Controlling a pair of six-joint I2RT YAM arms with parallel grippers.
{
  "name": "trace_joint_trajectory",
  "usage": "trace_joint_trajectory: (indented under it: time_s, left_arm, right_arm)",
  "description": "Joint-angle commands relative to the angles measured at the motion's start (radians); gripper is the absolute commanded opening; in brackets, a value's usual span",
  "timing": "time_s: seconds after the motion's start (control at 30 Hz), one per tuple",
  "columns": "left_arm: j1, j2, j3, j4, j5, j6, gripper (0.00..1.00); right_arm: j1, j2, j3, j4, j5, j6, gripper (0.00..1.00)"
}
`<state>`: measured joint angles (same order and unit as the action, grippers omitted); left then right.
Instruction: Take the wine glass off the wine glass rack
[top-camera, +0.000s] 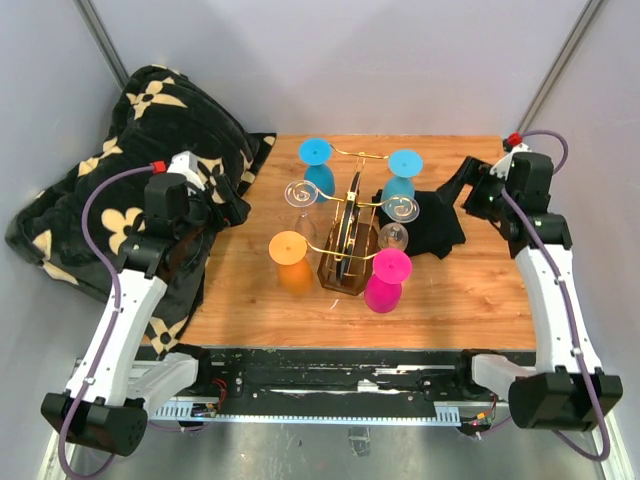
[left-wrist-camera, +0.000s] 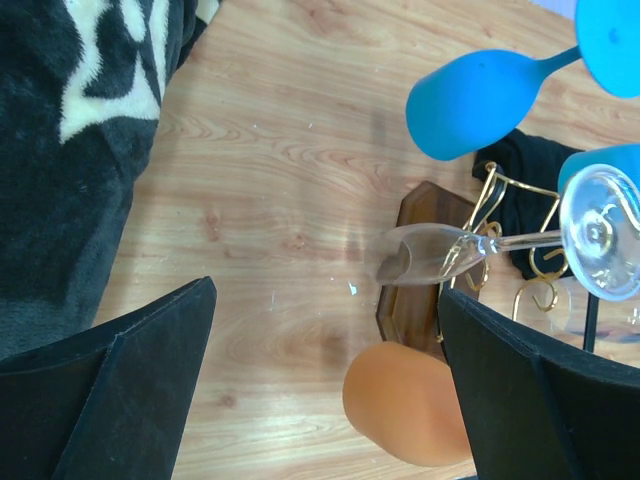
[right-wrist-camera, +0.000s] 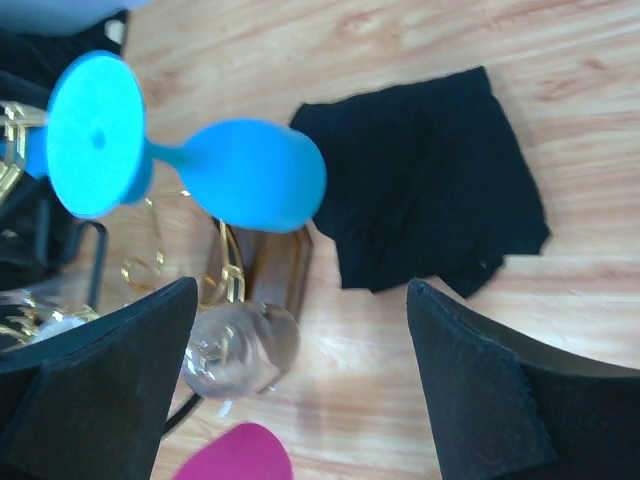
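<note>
As glasses (top-camera: 388, 280) crowd the rack (top-camera: 338, 272), black cloth (top-camera: 437, 225) lies alongside.

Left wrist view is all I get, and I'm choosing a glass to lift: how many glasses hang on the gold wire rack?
Observer: Six hang on the gold wire rack with its dark wooden base, including a pink wine glass outside your view.
Operator: Where is it?
Observer: At the rack's near right, beside a clear wine glass.
Operator: And the right hand?
Observer: The right hand is open, by the black folded cloth right of the rack.
</note>
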<state>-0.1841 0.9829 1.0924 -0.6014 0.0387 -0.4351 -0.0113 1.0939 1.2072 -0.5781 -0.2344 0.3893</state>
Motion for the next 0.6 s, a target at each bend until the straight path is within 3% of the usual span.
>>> trace_joint_trajectory:
  time_s: [0.0, 0.23, 0.37, 0.57]
  left_arm:
    - [-0.005, -0.055, -0.004, -0.018, 0.001, -0.012, 1.00]
    - [-0.005, -0.103, -0.044, -0.004, 0.009, -0.036, 1.00]
    - [-0.005, -0.098, -0.045, -0.004, 0.022, -0.039, 1.00]
    - [-0.005, -0.098, -0.051, 0.000, 0.031, -0.045, 1.00]
  right_arm:
    - [-0.061, 0.061, -0.008, 0.264, -0.225, 0.208, 0.82]
    - [-0.091, 0.152, -0.075, 0.571, -0.412, 0.395, 0.62]
    - [-0.092, 0.175, -0.108, 0.697, -0.444, 0.465, 0.61]
    - [-0.091, 0.211, -0.103, 0.704, -0.462, 0.462, 0.61]
